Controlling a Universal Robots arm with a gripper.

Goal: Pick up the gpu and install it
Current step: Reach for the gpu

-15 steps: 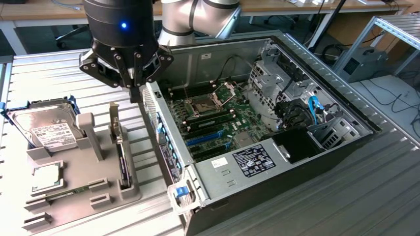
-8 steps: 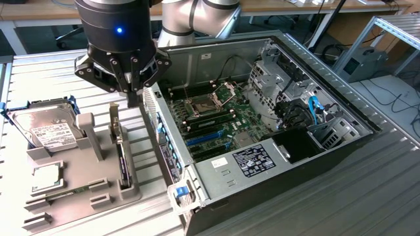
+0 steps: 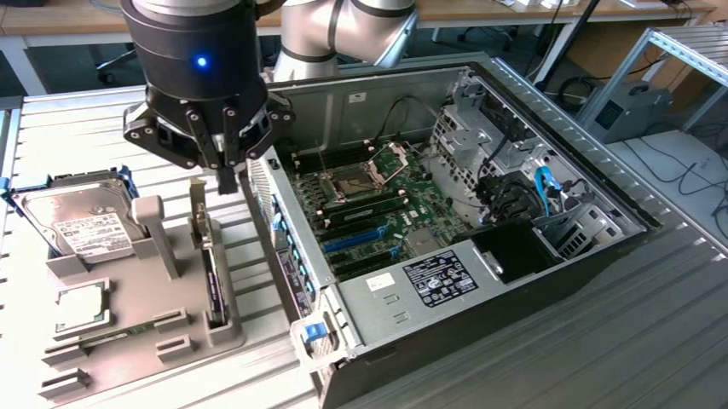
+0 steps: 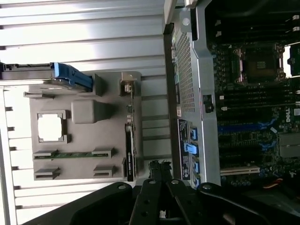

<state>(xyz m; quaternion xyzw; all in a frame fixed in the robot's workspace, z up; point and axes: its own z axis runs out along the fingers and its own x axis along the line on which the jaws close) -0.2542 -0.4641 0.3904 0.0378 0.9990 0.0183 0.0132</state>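
Gpu (image 3: 211,281), a thin flat expansion card with a dark face and a tan-brown reverse, stands on its long edge in a slot of the grey moulded parts tray (image 3: 148,290). It sits along the tray edge nearest the open black-and-silver computer case (image 3: 478,341). It has not been lifted yet, so by my reading both the pickup and the install are left to do.

My gripper (image 3: 228,183) hangs above that same tray edge, near one end of the card. Its tips are drawn together on nothing, and I see no contact with the card. On the far side of the tray from the case, a silver hard drive with a white label (image 3: 80,226) leans in its cradle.

The exterior view lays the case open for me. It shows the green motherboard (image 3: 376,213) with its blue expansion slots (image 3: 358,239), all bare of any card, and the ribbed metal surface (image 3: 637,341) under everything.

The wrist view gives me what that angle lacks. It looks straight down on the gpu's (image 4: 129,150) narrow top edge in the tray (image 4: 84,140). It also shows my gripper (image 4: 156,165) closed, and the strip of surface (image 4: 93,37) between the tray and the case's perforated wall (image 4: 185,70).
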